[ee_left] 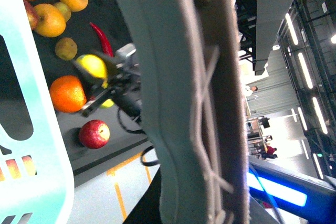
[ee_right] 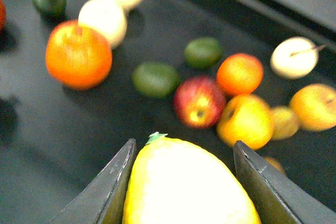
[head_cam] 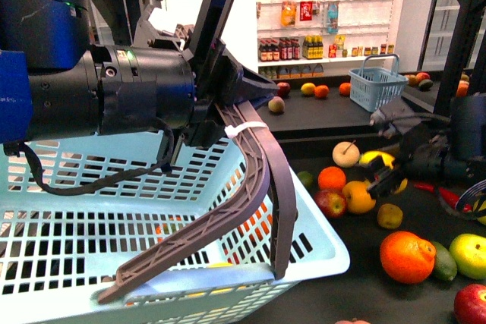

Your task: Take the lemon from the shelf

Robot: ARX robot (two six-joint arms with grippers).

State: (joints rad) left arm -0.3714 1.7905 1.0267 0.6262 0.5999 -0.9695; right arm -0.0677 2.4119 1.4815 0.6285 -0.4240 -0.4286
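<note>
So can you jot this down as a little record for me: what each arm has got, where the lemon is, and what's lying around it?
left gripper: closed on the basket handle
basket: light blue, slotted, close in front of the robot
right gripper: closed on the lemon
shelf: dark flat tier with loose fruit
fruit nearby: orange, red apple, red chilli
stage: lemon gripped; lift-off cannot be told

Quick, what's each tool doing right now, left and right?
Left tool: closed on the basket handle.
Right tool: closed on the lemon.
</note>
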